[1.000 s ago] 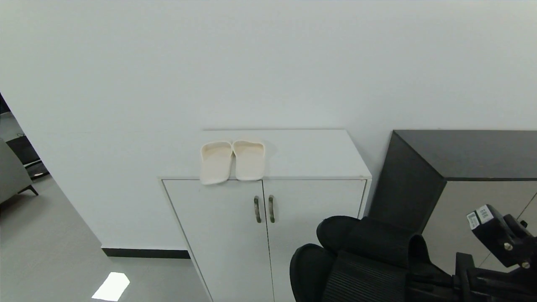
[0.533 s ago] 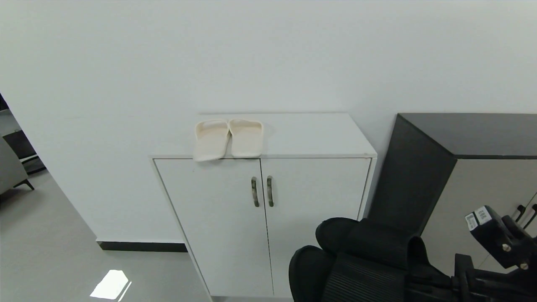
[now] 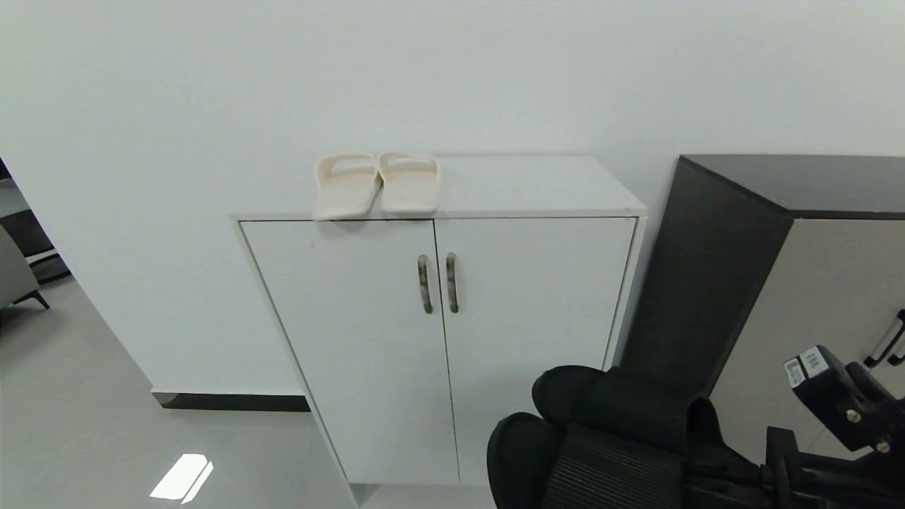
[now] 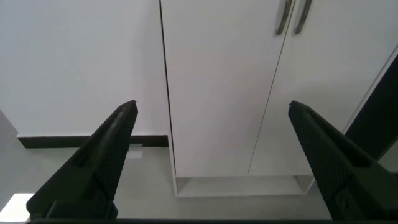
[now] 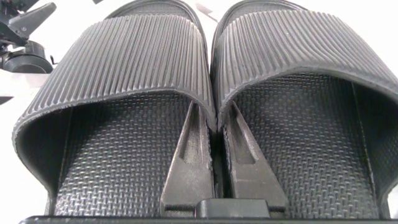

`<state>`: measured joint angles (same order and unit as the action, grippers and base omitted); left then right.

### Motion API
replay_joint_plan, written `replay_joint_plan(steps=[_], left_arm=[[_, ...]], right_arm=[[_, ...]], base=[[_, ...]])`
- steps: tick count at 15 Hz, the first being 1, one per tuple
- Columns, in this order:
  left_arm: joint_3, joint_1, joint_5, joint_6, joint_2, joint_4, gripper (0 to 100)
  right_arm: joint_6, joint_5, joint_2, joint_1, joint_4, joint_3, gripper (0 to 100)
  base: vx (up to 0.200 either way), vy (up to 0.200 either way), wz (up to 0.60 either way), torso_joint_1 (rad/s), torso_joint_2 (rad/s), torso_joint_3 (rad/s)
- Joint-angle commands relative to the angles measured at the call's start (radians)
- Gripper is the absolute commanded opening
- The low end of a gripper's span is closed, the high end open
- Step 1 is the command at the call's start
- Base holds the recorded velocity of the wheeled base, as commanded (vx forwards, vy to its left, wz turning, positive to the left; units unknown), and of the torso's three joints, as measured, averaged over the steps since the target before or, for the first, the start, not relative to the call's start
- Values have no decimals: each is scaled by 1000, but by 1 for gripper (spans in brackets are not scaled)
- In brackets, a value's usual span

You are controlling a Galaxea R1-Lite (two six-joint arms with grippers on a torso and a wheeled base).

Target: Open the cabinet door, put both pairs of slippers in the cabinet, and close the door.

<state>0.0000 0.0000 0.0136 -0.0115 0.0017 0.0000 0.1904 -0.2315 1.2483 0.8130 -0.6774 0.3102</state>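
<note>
From the robot's left: the left gripper (image 4: 211, 146) hangs low before the white cabinet (image 3: 537, 332), its two fingers spread wide and empty, facing the lower part of the left door (image 3: 353, 332). On the cabinet top the cream slippers (image 3: 377, 185) lie side by side at the left end, the left one's heel at, perhaps just past, the front edge directly above that door. Both doors are shut, and their handles (image 3: 424, 283) stand upright just beside each other at the centre seam. Lower right, the black slippers (image 3: 608, 431) are held as a pair by the right gripper (image 5: 217, 168), whose fingers are pressed together on the two adjoining inner walls beneath the straps (a hold on thin, pliant rubber edges only). Beyond them stands a dark cabinet (image 3: 735, 268), close against the white one. Likely hazards: with the handles so near each other, a wide-spread left gripper could catch both at once, or slip between them and pull neither. A door swung out sharply may shake the cabinet and tip the cream slipper off the edge. The right door, if swung wide, would meet the black pair held in front of it. Any knock or quick swing could let one black slipper peel out of the pinch, splitting the pair before it reaches a shelf.
</note>
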Motion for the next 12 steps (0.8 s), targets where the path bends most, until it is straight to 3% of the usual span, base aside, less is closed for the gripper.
replay_joint_plan(steps=[1,9,12], left_arm=[[0,0,0,-1,0,0,100],[0,0,0,-1,0,2,100],[0,0,2,-7,1,2,100]], right_arm=[[0,0,2,0,-1,0,0],[0,0,3,0,-1,-2,0],[3,0,2,-11,-1,0,0]], base=[[0,0,0,-173,471,286],[0,0,0,-161,464,296],[200,0,0,-106,391,282]])
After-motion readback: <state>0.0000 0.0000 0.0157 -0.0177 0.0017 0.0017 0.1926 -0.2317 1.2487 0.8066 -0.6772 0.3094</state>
